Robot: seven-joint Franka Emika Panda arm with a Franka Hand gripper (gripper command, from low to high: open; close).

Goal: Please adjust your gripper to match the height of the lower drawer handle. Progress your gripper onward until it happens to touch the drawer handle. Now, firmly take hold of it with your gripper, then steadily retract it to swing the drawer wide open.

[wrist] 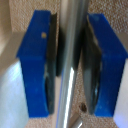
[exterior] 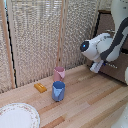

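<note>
Scene: a light wooden tabletop in front of a woven cane screen, with a dark brown cabinet at the exterior view's right edge.
Robot arm: a bulky white arm comes down from the upper right of the exterior view and bends toward the cabinet front.
Gripper: the gripper sits at the arm's tip, close against the cabinet; in the exterior view its tip is too small and blurred to read.
Fingers: in the wrist view two dark blue fingers stand one on each side of a bar, closed in on it, with dark pads pressed to or almost to the metal.
Lower drawer handle: the lower drawer handle, a thin pale silver bar, runs lengthwise between the fingers and fills the middle of the wrist view.
Drawer: the drawer is the dark brown front behind the gripper at the tabletop's right edge; how far out it stands cannot be told.
Cups: a pink cup stands upright near the screen, and a blue cup stands just in front of it.
Block: a small orange block lies to the left of the cups.
Plate: a white plate with a patterned rim sits at the tabletop's near left corner.
</note>
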